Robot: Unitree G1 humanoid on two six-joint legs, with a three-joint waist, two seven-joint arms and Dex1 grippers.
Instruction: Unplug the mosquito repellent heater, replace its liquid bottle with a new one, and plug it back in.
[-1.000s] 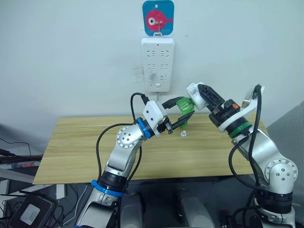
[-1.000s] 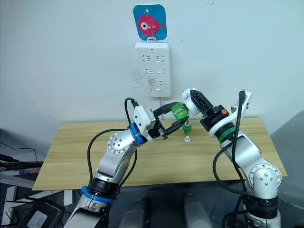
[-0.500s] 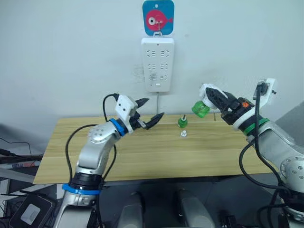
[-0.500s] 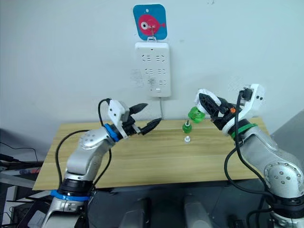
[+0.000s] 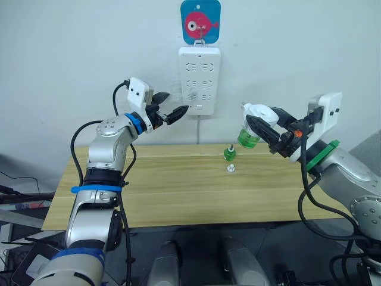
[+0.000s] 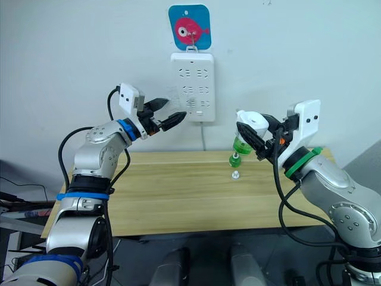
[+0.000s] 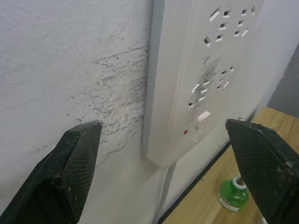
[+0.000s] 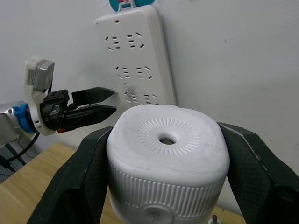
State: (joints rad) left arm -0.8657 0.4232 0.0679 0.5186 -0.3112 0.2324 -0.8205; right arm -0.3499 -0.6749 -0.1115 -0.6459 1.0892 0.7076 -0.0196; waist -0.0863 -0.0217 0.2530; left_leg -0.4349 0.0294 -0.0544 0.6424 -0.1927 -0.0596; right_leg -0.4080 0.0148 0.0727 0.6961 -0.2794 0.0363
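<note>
My right gripper point(image 5: 259, 126) is shut on the mosquito repellent heater point(image 5: 255, 111), a white rounded unit held in the air to the right of the wall strip. A green liquid bottle point(image 5: 246, 137) hangs from its underside. The right wrist view has the heater point(image 8: 168, 158) between both fingers point(image 8: 84, 182). A second green bottle point(image 5: 229, 153) stands upright on the table below, a small white cap point(image 5: 230, 168) just in front of it. My left gripper point(image 5: 174, 113) is open and empty, raised to the lower left corner of the white power strip point(image 5: 199, 80).
The power strip point(image 7: 201, 70) hangs on the wall under a blue hook plate with a pink fish point(image 5: 200, 13), and its cord drops behind the wooden table point(image 5: 166, 190). The wall beside the strip is scuffed.
My left arm has swung up and left from beside the heater to the power strip, gripper still open. My right gripper has kept the heater roughly in place.
</note>
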